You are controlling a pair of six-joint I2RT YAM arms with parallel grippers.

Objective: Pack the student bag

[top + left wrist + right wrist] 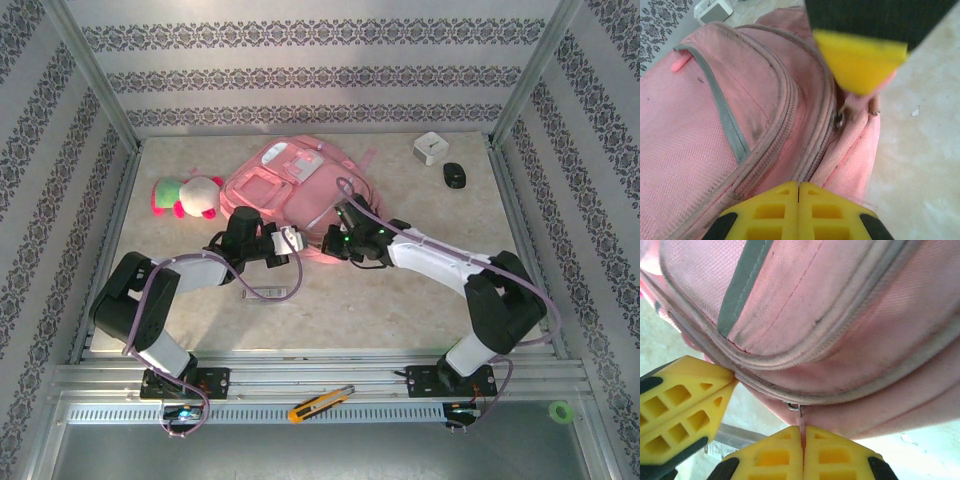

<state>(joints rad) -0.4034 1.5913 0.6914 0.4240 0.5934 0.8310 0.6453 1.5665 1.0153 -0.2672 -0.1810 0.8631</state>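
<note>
Box cutter (321, 403) is lying on the near rail, between the arm bases. Both arms are reaching in to the near edge of the backpack (290, 185), which is lying flat mid-table with its front pockets up. Left gripper (798, 187) is sitting clenched, tips pressing at the bag's near seam; cannot tell whether fabric is caught. Right gripper (802, 432), just beside it, is pinching the pink zipper pull (800, 419). Plush toy (188, 196) is lying just beside the bag's left side. White box (430, 148) and a small black object (456, 175) are sitting far right, apart from the bag.
</note>
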